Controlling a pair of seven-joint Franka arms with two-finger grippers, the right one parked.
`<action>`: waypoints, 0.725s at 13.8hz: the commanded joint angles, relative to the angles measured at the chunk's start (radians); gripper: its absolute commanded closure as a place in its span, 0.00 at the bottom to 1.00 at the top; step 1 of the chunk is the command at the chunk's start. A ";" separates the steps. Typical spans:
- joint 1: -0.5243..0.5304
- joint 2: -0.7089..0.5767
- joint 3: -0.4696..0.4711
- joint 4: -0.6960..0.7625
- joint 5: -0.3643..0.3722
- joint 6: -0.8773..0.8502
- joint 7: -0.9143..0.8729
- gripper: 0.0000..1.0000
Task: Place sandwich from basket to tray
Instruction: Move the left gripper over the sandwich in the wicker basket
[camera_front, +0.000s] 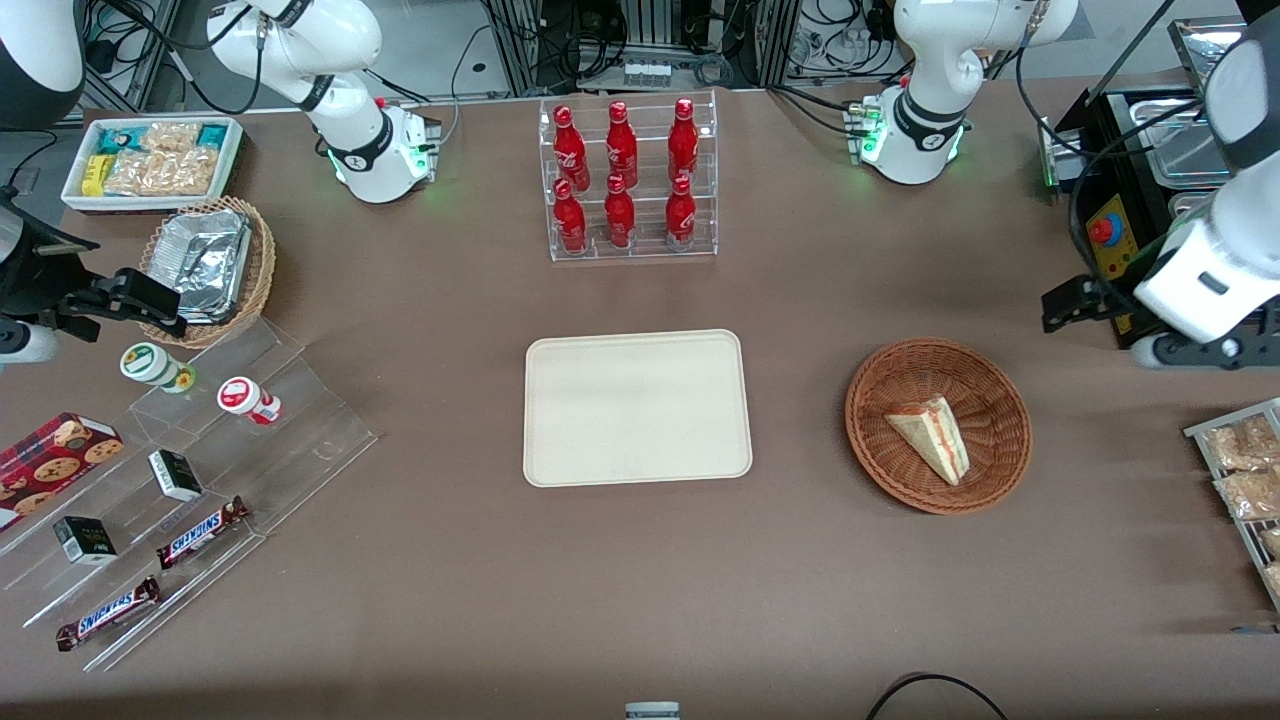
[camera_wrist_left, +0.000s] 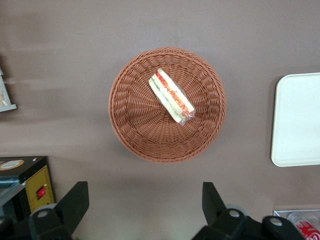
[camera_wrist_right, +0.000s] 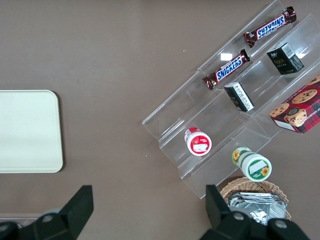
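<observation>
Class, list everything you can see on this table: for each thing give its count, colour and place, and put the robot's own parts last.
sandwich: 1, pale bread with red and green filling, in the basket
basket: 1, reddish-brown wicker, toward the working arm's end
tray: 1, cream, mid-table, nothing on it
bottles: 6, red, in a clear rack farther from the front camera than the tray
Snickers bars: 2, brown, on the clear stepped stand
small dark boxes: 2, on that stand
cookie box: 1, red, on that stand
round cups: 2, red-white and green-white, on that stand
foil containers: silver, in a tan wicker basket
snack bin: 1, white, at the parked arm's end
tool: 1, black, open, above the table beside the basket
</observation>
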 joint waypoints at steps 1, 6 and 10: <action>-0.013 -0.018 -0.010 -0.117 0.009 0.121 -0.101 0.00; -0.013 -0.020 -0.053 -0.355 0.015 0.449 -0.398 0.00; -0.015 0.008 -0.076 -0.482 0.015 0.638 -0.566 0.00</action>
